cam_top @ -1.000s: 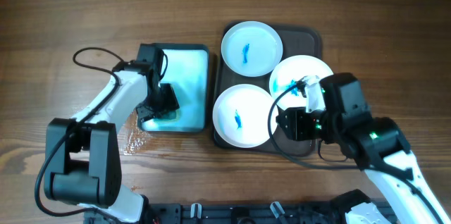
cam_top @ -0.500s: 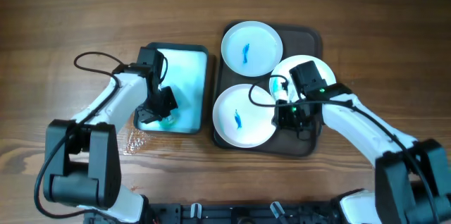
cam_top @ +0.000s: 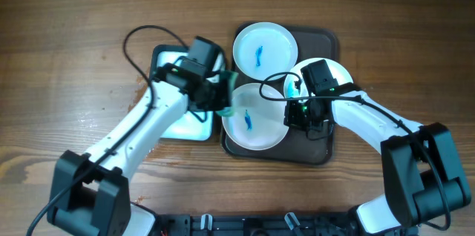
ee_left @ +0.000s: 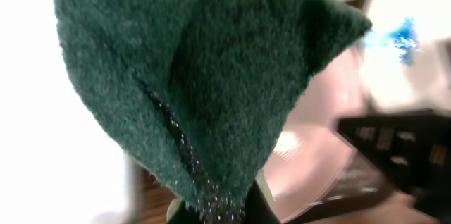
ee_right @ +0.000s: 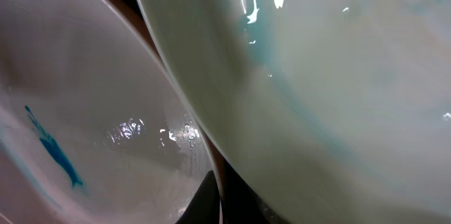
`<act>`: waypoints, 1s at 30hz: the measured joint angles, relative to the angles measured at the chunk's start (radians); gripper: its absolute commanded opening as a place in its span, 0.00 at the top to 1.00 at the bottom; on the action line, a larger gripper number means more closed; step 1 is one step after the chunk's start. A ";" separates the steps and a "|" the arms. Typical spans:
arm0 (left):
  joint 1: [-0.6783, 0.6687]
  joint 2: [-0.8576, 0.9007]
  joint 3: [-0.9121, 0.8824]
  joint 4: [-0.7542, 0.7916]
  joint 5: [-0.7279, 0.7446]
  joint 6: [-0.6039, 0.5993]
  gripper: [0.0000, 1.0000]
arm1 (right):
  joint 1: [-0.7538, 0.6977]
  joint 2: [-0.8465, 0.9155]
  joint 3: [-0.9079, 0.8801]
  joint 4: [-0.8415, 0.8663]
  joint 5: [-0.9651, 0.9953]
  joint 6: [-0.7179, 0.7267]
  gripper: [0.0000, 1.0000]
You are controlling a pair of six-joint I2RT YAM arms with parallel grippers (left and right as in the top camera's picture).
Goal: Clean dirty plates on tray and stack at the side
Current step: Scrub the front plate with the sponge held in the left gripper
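Three white plates lie on the dark brown tray (cam_top: 326, 149): a far plate (cam_top: 265, 45) and a near plate (cam_top: 256, 123), each with a blue smear, and a right plate (cam_top: 326, 75) that overlaps the near one. My right gripper (cam_top: 303, 113) is shut on the near plate's right rim. In the right wrist view that right rim (ee_right: 296, 111) runs between my jaws (ee_right: 236, 206), with the smeared near plate (ee_right: 70, 132) to the left. My left gripper (cam_top: 215, 93) is shut on a green sponge (cam_top: 228, 87) at the near plate's left edge. The sponge (ee_left: 204, 83) fills the left wrist view above the jaws (ee_left: 220, 213).
A smaller black-rimmed tray (cam_top: 172, 126) with a white inside sits left of the brown tray, partly under my left arm. Black cables loop above both arms. Bare wooden table surrounds both trays.
My left arm has swung right from the small tray, carrying the green sponge to the near plate's edge. My right gripper has moved in and shut on the near plate's rim.
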 measured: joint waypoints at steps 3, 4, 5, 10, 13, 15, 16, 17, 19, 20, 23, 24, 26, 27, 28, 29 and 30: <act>-0.092 0.049 0.000 0.096 0.020 -0.063 0.96 | 0.000 0.001 0.000 0.000 0.000 0.017 0.96; -0.113 0.076 0.000 0.117 0.026 -0.079 0.96 | 0.000 0.001 0.000 0.000 -0.001 0.018 0.96; -0.132 0.110 0.000 0.135 0.032 -0.094 0.96 | 0.000 0.001 0.000 0.000 -0.001 0.021 0.96; -0.182 0.297 0.009 0.174 0.074 -0.129 0.96 | -0.003 0.000 0.002 -0.008 0.006 0.022 0.96; -0.185 0.315 0.032 0.156 0.074 -0.129 0.96 | -0.009 0.000 0.002 -0.010 0.004 0.022 0.96; -0.189 0.319 0.052 0.096 0.031 -0.129 0.96 | -0.009 0.000 0.002 -0.010 0.004 0.022 0.96; -0.192 0.318 0.061 0.049 -0.010 -0.129 0.96 | -0.009 0.000 0.002 -0.011 0.004 0.022 0.96; -0.193 0.317 0.069 -0.008 -0.063 -0.127 0.96 | -0.009 0.000 0.002 -0.011 0.004 0.022 0.96; -0.192 0.309 0.074 -0.086 -0.173 -0.126 0.96 | -0.009 0.000 0.002 -0.011 0.005 0.022 0.96; -0.192 0.307 0.074 -0.097 -0.197 -0.126 0.96 | -0.009 0.000 0.002 -0.011 0.005 0.022 0.96; -0.193 0.307 0.074 -0.084 -0.219 -0.121 0.96 | -0.009 0.000 0.002 -0.014 0.006 0.022 0.95; -0.193 0.307 0.069 -0.067 -0.214 -0.114 0.96 | -0.011 0.000 0.003 -0.016 0.009 0.023 0.96; -0.183 0.306 0.057 -0.021 -0.170 -0.087 0.96 | -0.015 0.000 0.003 -0.019 0.009 0.025 0.96; -0.177 0.302 0.047 0.032 -0.117 -0.080 0.96 | -0.015 0.000 0.003 -0.019 0.009 0.025 0.96; -0.174 0.308 0.041 0.141 -0.029 -0.072 0.96 | -0.015 0.000 0.003 -0.019 0.009 0.025 0.96; -0.182 0.323 0.041 0.213 0.039 -0.069 0.96 | -0.015 0.000 0.003 -0.019 0.009 0.026 0.96; -0.201 0.343 0.039 0.280 0.122 -0.068 0.96 | -0.015 0.000 0.003 -0.019 0.008 0.026 0.96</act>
